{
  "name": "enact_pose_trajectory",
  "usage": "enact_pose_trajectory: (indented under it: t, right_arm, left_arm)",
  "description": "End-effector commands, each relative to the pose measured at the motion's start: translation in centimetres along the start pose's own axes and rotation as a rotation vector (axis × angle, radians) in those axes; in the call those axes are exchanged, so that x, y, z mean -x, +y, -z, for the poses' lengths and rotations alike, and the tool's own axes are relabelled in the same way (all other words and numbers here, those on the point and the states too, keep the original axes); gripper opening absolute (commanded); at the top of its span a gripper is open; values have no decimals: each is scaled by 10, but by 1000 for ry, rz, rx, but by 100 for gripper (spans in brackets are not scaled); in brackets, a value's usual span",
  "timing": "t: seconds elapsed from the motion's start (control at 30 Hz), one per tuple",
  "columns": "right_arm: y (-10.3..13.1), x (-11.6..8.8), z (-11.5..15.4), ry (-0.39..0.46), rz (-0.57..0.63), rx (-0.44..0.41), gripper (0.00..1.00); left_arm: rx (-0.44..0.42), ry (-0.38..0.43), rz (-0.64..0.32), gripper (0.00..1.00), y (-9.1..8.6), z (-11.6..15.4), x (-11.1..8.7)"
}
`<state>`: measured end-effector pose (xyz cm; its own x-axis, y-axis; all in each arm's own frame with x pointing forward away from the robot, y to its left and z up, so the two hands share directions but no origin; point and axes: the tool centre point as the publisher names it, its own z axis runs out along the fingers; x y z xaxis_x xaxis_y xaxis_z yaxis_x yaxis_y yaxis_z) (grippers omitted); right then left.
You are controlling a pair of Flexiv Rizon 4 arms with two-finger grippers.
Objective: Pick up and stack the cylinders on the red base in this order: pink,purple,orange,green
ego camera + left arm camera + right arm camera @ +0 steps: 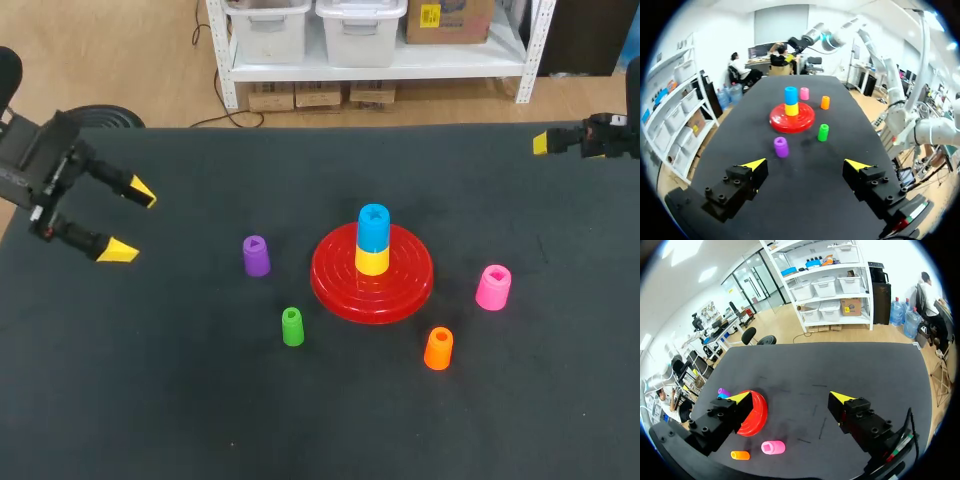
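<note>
The red base [345, 284] lies mid-table with a yellow cylinder [372, 260] and a blue one [373, 228] stacked on it. The pink cylinder [494, 287] stands right of the base, the orange one [438, 348] in front of it on the right. The purple cylinder [256, 255] is left of the base, the green one [292, 326] in front on the left. My left gripper [128, 220] hovers open over the table's left side, far from the cylinders [781, 147]. My right gripper [545, 142] sits at the far right edge, open [790, 397], with the pink cylinder [773, 447] well away from its fingers.
The black table top [150, 400] stretches wide around the pieces. The base [791, 120] and stack lie well ahead of the left gripper [805, 164]. Part of the base [754, 415] shows behind one right finger.
</note>
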<state>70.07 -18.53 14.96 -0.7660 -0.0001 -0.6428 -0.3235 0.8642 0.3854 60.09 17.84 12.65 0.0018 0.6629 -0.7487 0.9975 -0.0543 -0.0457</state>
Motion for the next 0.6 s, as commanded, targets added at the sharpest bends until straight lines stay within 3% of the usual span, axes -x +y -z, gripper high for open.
enact_pose_trajectory:
  t: [0.03,0.37,0.47,0.6]
  right_arm:
    - [0,0,0,0,0,-1,100]
    - [0,0,0,0,0,-1,100]
    - [0,0,0,0,0,-1,100]
    - [0,0,0,0,0,-1,100]
  left_arm:
    - [-75,16,-10,100,0,-5,5]
    - [29,13,-7,100,-12,-12,6]
    - [94,32,-3,100,-10,-14,2]
    - [96,38,1,100,-9,-16,-1]
